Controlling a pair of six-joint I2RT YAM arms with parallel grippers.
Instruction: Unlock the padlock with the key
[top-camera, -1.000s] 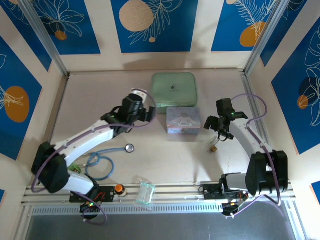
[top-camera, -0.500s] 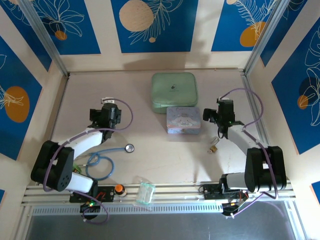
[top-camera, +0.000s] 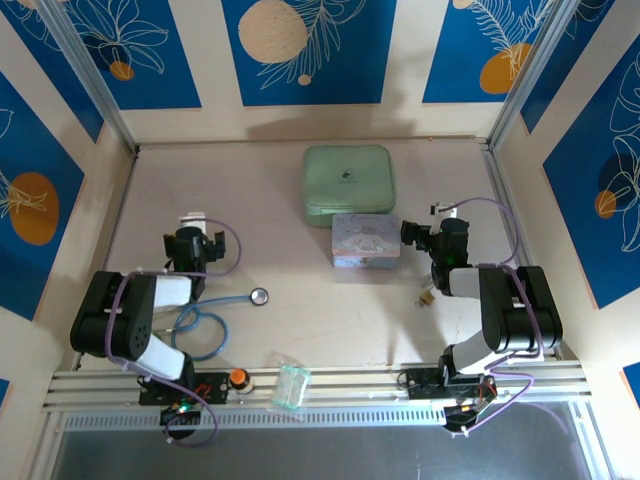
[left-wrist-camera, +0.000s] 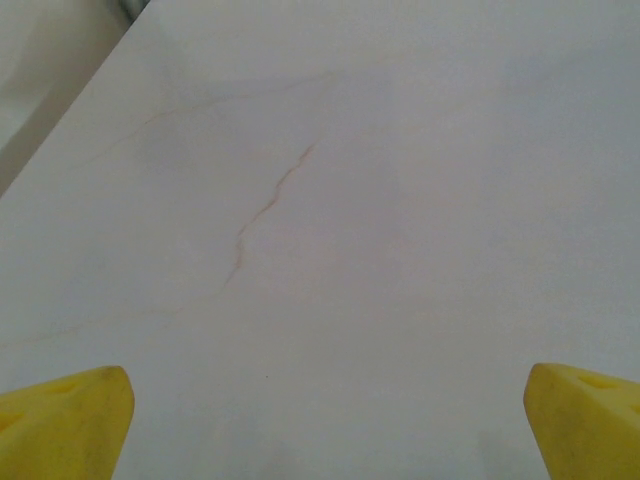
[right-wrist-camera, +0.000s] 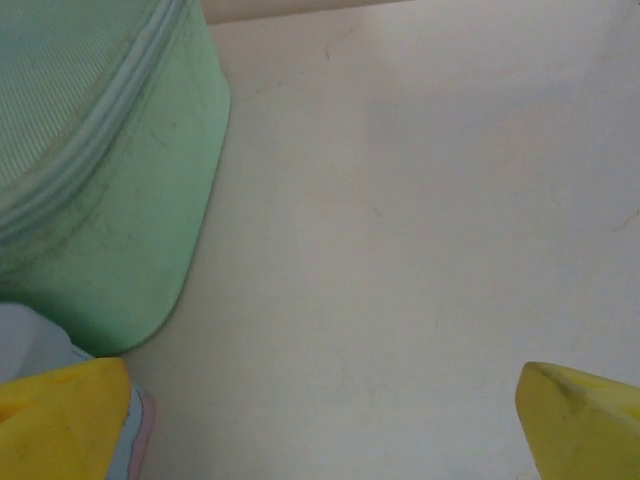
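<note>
The tiny brass padlock (top-camera: 427, 297) lies on the table, in front of the right arm's folded wrist. At this size I cannot tell the key apart from it. My right gripper (top-camera: 428, 236) (right-wrist-camera: 325, 425) sits behind the padlock, beside the pale blue tin, open with only bare table between its yellow fingertips (right-wrist-camera: 60, 420). My left gripper (top-camera: 190, 242) (left-wrist-camera: 325, 430) is far off at the left of the table, open and empty over bare tabletop, its yellow fingertips (left-wrist-camera: 65, 420) wide apart.
A green zip case (top-camera: 348, 179) (right-wrist-camera: 90, 170) lies at the back centre, with the pale blue cartoon tin (top-camera: 367, 240) in front of it. A stethoscope (top-camera: 259, 296) with blue tubing lies front left. A clear plastic cup (top-camera: 292, 386) rests on the front rail.
Both arms have folded back toward their bases. The left gripper moved from near the tin to the far left. The right gripper drew back slightly. The padlock has not moved.
</note>
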